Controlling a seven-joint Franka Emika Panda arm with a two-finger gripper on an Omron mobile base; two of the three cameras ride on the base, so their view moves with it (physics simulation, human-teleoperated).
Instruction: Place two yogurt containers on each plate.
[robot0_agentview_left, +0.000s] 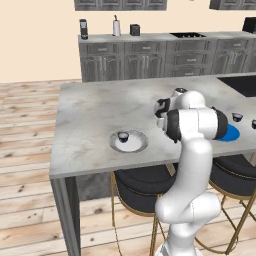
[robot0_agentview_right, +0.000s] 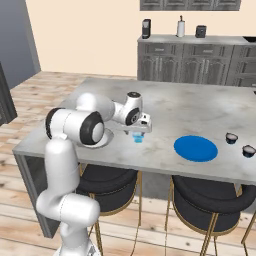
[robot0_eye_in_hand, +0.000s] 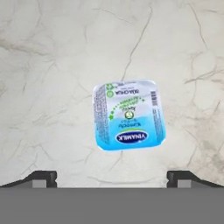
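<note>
Light blue yogurt cup (robot0_eye_in_hand: 128, 114) with printed white lid on grey-veined marble counter (robot0_eye_in_hand: 52, 52); solid blue plate (robot0_agentview_right: 195, 148).

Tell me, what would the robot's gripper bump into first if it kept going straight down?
Probably the light blue yogurt container on the counter; the open gripper points right at it.

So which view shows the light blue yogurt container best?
The hand view: the light blue yogurt container sits centred, lid label facing the camera, on bare counter. The right base view shows it small, below the end effector. In the left base view the arm blocks it.
</note>
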